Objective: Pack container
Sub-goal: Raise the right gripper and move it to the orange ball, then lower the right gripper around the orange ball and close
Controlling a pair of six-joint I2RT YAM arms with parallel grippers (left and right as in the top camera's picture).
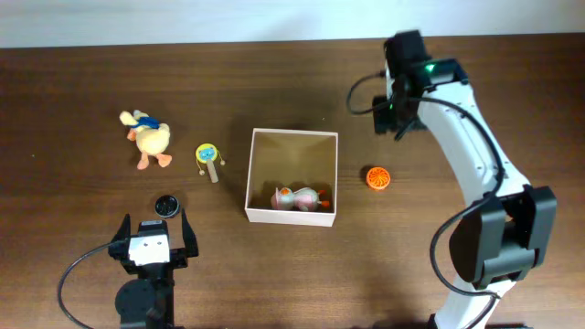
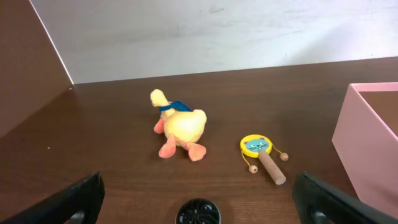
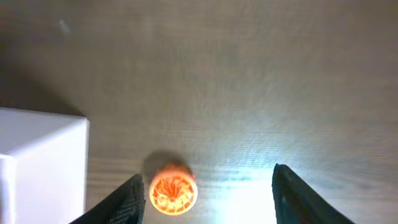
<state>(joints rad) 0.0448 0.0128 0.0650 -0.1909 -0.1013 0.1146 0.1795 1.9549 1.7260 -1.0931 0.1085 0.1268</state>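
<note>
We note the container (image 1: 292, 153): a square, shallow cardboard box with white outer walls and a tan brown inside, open at the top. It sits flat near the middle of the dark brown wood-grain bench (image 1: 82, 73), between the two arms. A small pink-and-white plush toy (image 1: 297, 197) lies inside against the near wall; the rest of the box floor is bare. One white corner of the box shows in the right wrist view.

Left of the box we see a small yellow drum rattle with a wooden handle (image 1: 209, 161). A yellow plush duck (image 1: 149, 139) lies farther left, and a black round disc (image 1: 165, 205) sits nearer the left arm. An orange ribbed ball (image 1: 378, 177) lies just right of the box, not touching it.

Left claw (image 1: 154, 236): spread wide, holding nothing, near the bench's front edge.
Right claw (image 3: 208, 190): fingers apart, nothing between them, above the bench beside the ball.

A pale wall runs behind the bench's far edge.
</note>
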